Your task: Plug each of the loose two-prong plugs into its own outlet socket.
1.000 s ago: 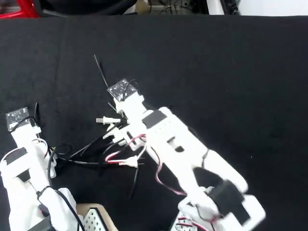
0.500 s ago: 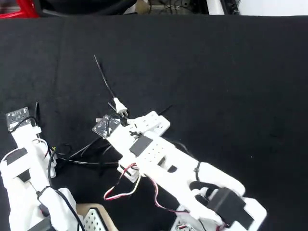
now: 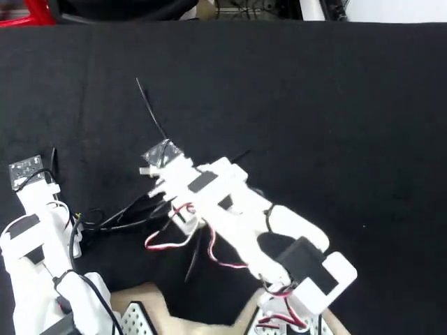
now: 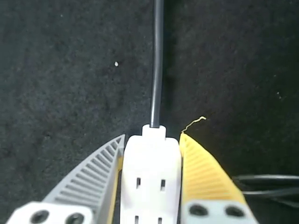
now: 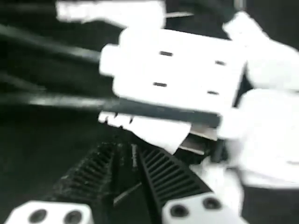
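Left wrist view: left hand (image 4: 152,136) clamps the white outlet socket (image 4: 150,179), its lower end cut off.

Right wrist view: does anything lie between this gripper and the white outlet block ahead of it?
Yes. A black cable runs across the near side of the outlet block, between it and the right gripper. A blurred white piece sits by that cable on the gripper's side; I cannot identify it.
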`<state>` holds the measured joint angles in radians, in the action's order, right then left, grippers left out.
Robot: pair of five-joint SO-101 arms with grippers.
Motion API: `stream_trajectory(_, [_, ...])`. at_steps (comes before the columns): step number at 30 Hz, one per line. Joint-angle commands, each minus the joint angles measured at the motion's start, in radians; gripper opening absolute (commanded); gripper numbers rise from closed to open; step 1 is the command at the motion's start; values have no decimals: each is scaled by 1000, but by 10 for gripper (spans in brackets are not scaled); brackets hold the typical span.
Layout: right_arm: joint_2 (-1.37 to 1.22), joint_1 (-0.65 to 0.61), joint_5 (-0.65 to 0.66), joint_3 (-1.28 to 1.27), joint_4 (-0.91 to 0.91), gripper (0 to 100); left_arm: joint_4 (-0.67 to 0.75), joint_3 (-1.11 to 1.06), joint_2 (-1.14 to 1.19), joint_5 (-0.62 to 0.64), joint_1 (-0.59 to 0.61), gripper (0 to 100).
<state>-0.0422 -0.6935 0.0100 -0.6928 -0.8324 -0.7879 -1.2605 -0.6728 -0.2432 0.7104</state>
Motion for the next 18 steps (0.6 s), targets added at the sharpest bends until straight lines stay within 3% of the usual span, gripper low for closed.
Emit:
stream_trajectory(1, [8,77,-11,87,180,15,18,5,-2,-5,1,51])
stream_trajectory(7, [12,129,-11,84,396,15,18,5,-2,-5,-1,51])
stream_trajectory(12, [15,140,-49,85,397,15,18,5,-2,-5,-1,51])
stream_trajectory(18, [193,71,-54,87,77,13,-49,18,-11,75,-1,51])
